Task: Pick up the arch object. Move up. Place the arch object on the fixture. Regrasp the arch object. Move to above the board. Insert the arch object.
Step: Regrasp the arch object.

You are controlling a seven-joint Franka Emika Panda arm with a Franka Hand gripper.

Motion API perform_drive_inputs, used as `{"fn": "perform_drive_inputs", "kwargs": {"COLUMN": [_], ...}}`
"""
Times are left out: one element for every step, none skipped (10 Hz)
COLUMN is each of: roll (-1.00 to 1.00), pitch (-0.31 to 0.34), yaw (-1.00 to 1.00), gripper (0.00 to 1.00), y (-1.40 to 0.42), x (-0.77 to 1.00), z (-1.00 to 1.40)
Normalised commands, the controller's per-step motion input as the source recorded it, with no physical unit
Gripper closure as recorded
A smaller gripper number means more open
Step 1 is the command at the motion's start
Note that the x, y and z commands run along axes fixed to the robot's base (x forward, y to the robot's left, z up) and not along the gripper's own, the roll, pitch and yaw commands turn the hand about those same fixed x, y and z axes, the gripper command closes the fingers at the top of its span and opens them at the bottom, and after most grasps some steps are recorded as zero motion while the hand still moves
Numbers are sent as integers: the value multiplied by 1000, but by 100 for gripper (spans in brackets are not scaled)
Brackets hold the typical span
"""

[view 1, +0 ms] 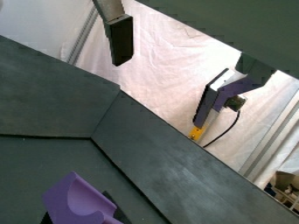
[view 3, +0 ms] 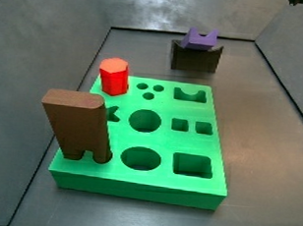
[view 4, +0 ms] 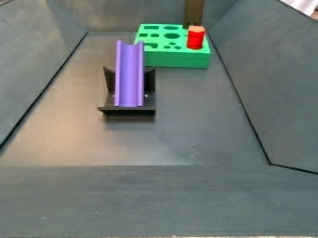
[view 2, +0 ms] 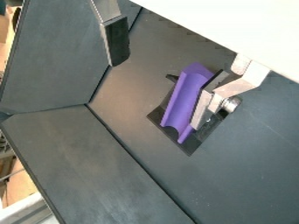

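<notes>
Two silver fingers show in a wrist view, one (view 1: 118,37) at 12 o'clock and the other (view 1: 225,90) toward 3 o'clock, set wide apart with nothing between them; the gripper (view 1: 172,63) is spread and empty. Below, at 6 o'clock, one end of the purple arch (view 1: 76,199) pokes into the frame, well clear of both fingers. The dark floor (view 1: 47,96) fills the 9 o'clock half.

In a wrist view looking down, the gripper (view 2: 166,66) hangs above the floor (view 2: 70,96) with its plates parted the same way. The arch (view 2: 184,103) lies lengthwise on the fixture (view 2: 201,138), near the 3 o'clock finger (view 2: 219,94) but apart from it.

In a side view the green board (view 3: 149,179) sits at centre, with a red peg (view 3: 114,77) at its 10 o'clock corner and a tall brown block (view 3: 77,125) at 8 o'clock. Beyond the board, at 12 o'clock, the fixture (view 3: 194,57) carries the arch (view 3: 200,36) in its notch. The gripper is barely seen at the 1 o'clock corner.

In a side view along the floor, the arch (view 4: 126,71) rests on the fixture (view 4: 125,109), left of centre. The board (view 4: 174,51) with the peg (view 4: 195,38) lies at 12 o'clock, well apart. The gripper is out of frame here.
</notes>
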Motion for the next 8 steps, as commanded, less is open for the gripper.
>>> {"fn": "perform_drive_inputs", "kwargs": {"roll": [222,222,194,149,99,85,67,63], "pitch": [-41,-44,-72,-89,-101,-102,-94,-87], "yaw": [160,140,99,76,42,27,-8,-20], "gripper": [0,0,0,0,0,0,0,0], "y": [45,46,40,33,28,28,25,24], "x": [40,40,49,54,62,66,73,75], "z": [-1000,-1000,-1000,-1000,-1000,-1000,-1000,-1000]}}
